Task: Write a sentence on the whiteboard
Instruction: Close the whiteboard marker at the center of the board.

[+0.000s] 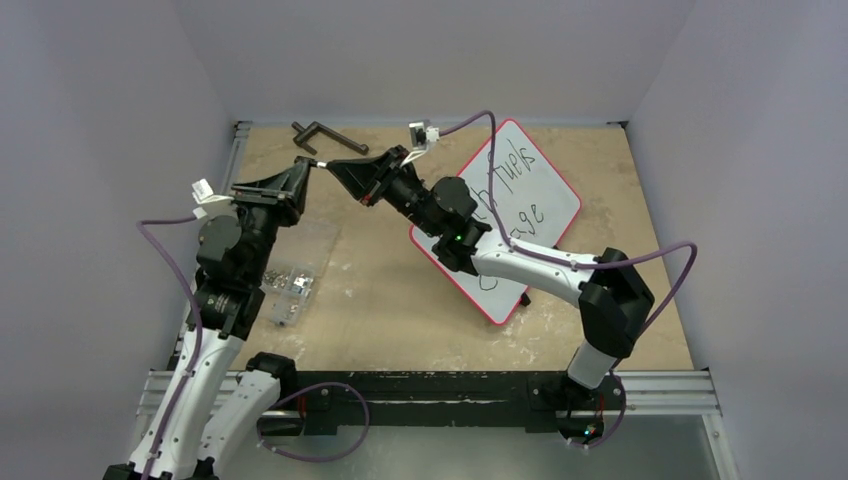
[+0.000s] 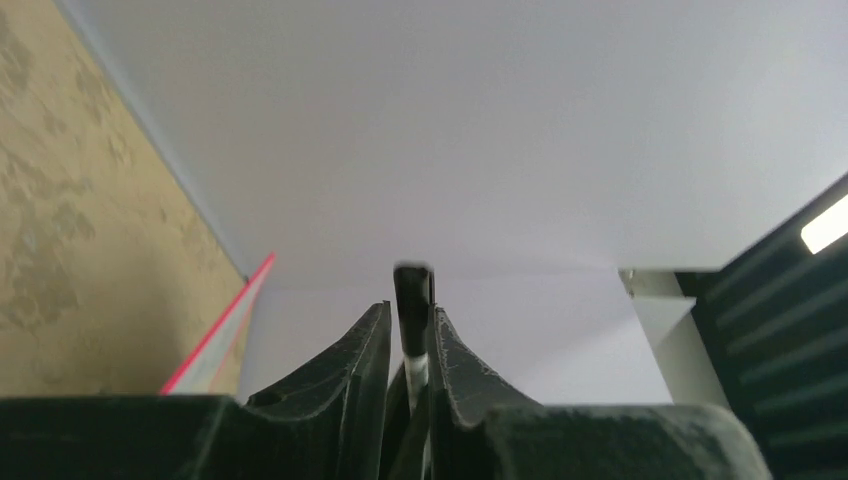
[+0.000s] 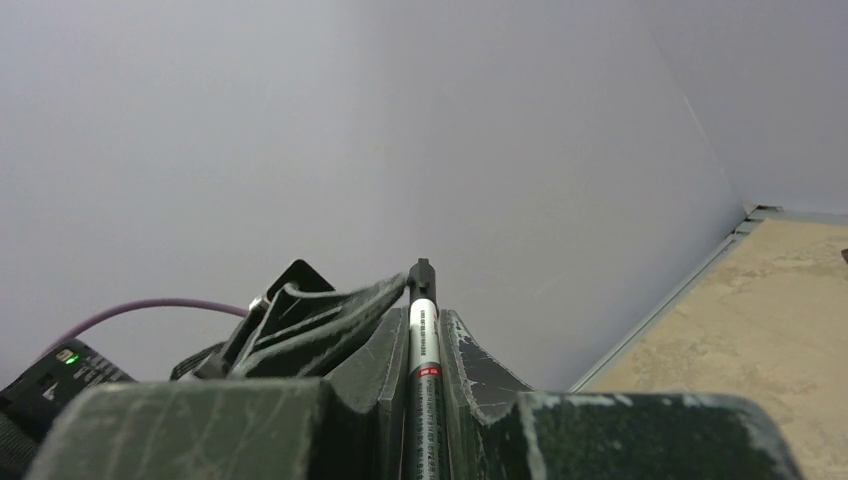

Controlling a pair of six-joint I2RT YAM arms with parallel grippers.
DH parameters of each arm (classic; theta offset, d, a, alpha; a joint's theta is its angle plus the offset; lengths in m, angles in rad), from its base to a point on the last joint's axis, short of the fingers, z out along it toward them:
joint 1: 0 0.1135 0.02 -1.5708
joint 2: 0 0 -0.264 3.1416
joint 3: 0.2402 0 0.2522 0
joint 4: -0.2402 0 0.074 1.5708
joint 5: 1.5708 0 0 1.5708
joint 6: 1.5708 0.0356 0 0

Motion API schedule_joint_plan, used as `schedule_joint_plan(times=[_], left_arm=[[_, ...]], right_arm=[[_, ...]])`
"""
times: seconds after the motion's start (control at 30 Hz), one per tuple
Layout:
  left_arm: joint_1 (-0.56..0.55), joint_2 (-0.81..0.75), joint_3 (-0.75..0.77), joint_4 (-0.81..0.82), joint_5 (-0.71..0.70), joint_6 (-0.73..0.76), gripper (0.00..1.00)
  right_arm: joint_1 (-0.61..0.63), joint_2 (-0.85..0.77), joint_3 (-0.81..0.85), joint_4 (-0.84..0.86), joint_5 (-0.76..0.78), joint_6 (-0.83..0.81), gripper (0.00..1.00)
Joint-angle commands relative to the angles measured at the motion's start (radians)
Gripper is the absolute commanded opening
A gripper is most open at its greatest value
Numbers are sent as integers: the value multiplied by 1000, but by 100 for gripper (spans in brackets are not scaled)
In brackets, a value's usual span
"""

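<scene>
The whiteboard (image 1: 548,205) lies tilted on the right half of the table, its red rim (image 2: 215,340) showing in the left wrist view. The sentence (image 1: 515,185) is black handwriting, partly hidden by my right arm. Both grippers meet tip to tip above the table's far left. My right gripper (image 1: 338,168) (image 3: 423,318) is shut on the marker (image 3: 424,345), which points at the left gripper. My left gripper (image 1: 303,167) (image 2: 411,312) stands round the marker's black capped end (image 2: 413,295), jaws slightly parted with a thin gap on one side.
A black L-shaped tool (image 1: 318,133) lies at the far edge. A clear plastic box of small parts (image 1: 290,283) sits under the left arm. Grey walls close in on three sides, and a metal rail (image 1: 430,385) runs along the near edge.
</scene>
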Motion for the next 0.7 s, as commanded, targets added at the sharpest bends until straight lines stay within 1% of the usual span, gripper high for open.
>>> schedule_joint_plan(times=[0.0,0.17,0.3,0.43,0.57,0.67], left_arm=[[-63,-23,-6,1,271,61,22],[-62,-12,-9,9,286,63,29],[-62,-17,-19,22,279,57,29],[-62,-35,-23,5,241,63,29],[-62,-59,-26,-42,192,70,32],[-62,-70,-39,-35,170,71,35]], right_arm=[[12,-33,-16,-41,19,-66,0],[11,-47,-35,-41,29,-73,0],[12,-56,-43,-39,32,-77,0],[11,-72,-61,-36,33,-82,0],[11,-102,-78,-40,46,-95,0],[11,-131,-95,-46,60,-112,0]])
